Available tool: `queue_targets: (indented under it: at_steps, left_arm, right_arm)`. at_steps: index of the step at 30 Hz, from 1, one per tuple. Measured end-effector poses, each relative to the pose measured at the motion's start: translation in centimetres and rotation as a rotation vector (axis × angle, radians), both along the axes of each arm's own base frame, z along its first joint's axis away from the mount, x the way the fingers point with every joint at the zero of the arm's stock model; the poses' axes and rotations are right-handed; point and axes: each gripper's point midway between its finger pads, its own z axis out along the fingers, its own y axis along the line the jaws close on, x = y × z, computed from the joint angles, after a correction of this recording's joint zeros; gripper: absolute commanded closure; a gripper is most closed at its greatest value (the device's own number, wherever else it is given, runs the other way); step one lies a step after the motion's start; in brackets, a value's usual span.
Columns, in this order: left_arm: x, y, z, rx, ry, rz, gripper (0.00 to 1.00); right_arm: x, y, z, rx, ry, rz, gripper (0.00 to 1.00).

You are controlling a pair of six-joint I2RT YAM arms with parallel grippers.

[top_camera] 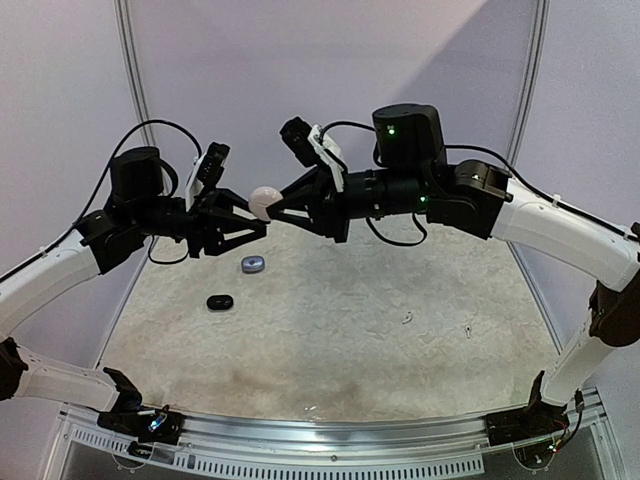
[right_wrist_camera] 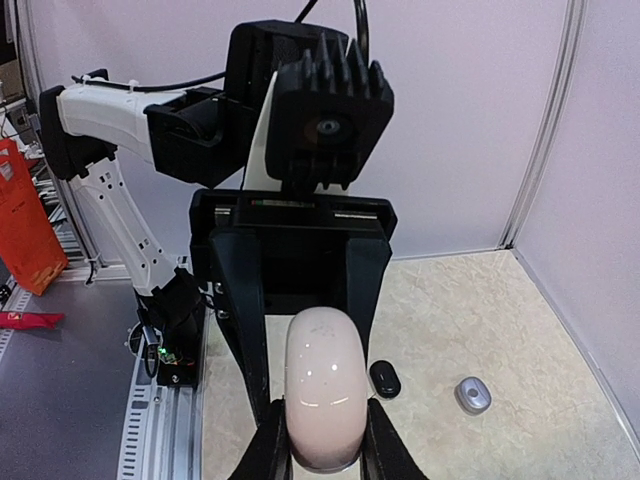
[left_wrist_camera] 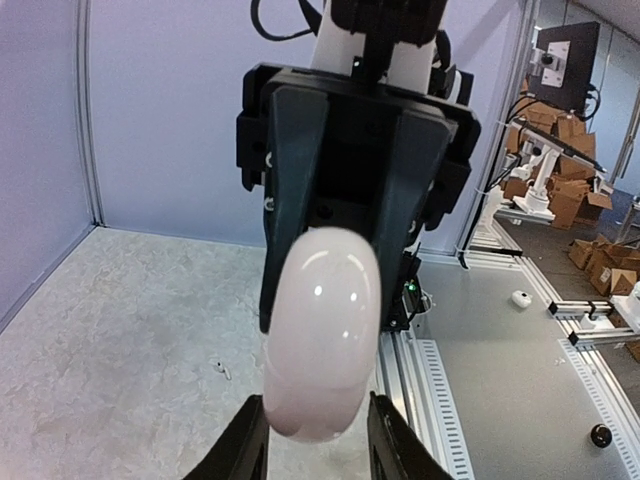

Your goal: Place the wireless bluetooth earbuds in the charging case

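One charging case [top_camera: 264, 202] hangs midair: right gripper [right_wrist_camera: 322, 450] clamps it, left gripper [left_wrist_camera: 318, 450] flanks its other end, grip unclear.

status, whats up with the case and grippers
Right gripper shut on pale pink charging case, held in mid-air. Left gripper flanks same case, grip unclear. Case looks closed. Black oval case and grey oval case on table below.
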Motion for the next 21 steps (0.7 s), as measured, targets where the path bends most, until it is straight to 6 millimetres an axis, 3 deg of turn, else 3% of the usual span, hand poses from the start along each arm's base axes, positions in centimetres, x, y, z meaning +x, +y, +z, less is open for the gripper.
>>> queue_targets:
  at_steps: [10,21]
  left_arm:
    - [0.1,-0.1,0.8,-0.026,0.004,0.003,0.6]
    - [0.1,-0.1,2.0,-0.068,-0.009,0.004,0.78]
  right_arm:
    - [-0.1,-0.2,0.7,0.016,-0.009,-0.003,1.0]
    - [-0.1,-0.2,0.6,0.012,-0.007,-0.002,1.0]
